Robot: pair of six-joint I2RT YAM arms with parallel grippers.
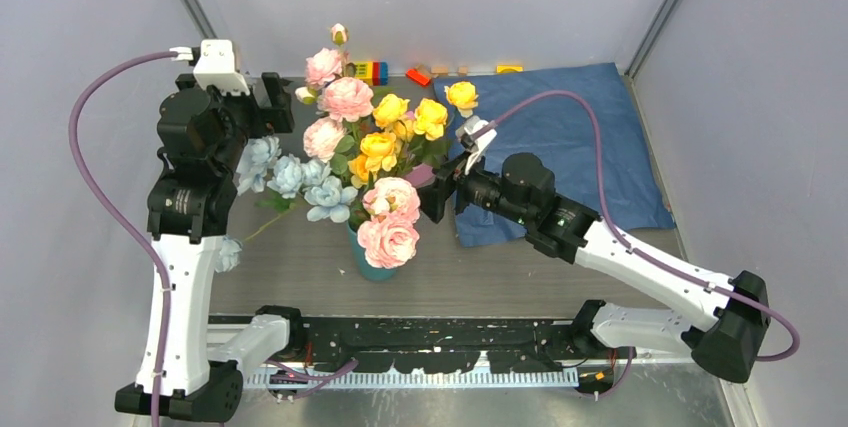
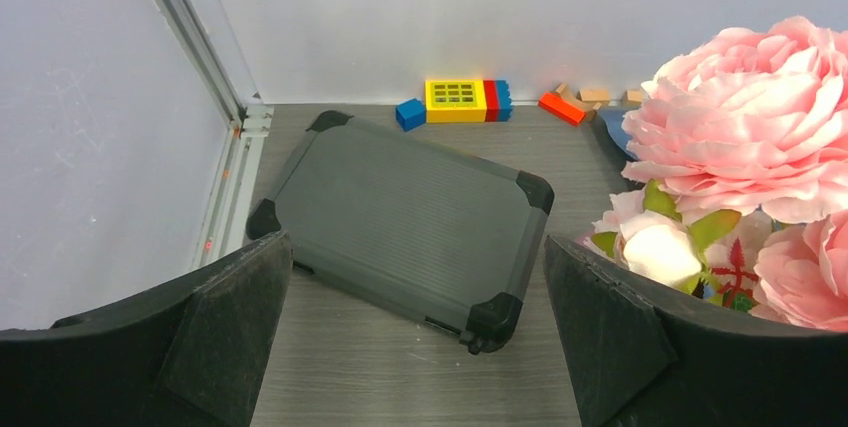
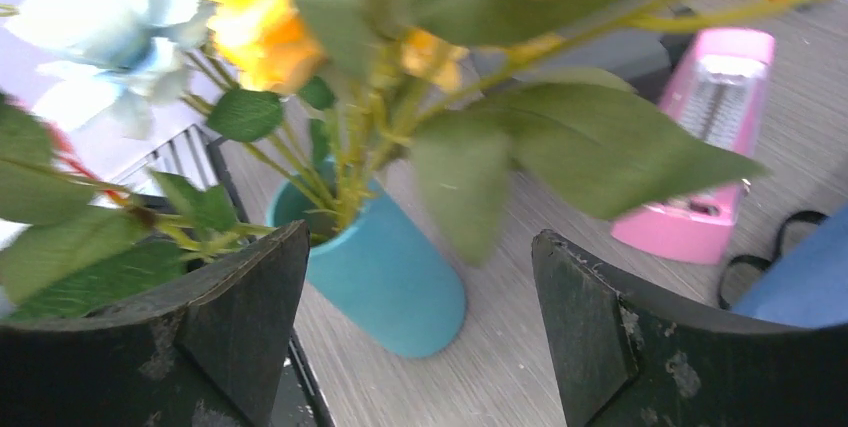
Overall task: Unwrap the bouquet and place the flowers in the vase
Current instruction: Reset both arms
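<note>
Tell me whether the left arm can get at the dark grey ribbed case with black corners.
Probably yes. The open left gripper faces the dark grey ribbed case, only bare table between; the pink flowers stand aside, to the right.

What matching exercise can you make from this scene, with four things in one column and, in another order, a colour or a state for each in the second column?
Things:
1. vase
2. metronome
3. flat case
4. wrap

Colour or state:
A. pink, on the table
B. dark grey, lying flat
C. teal, holding the flowers
D. blue, spread out on the table

Pairs: 1-C, 2-A, 3-B, 4-D
</note>
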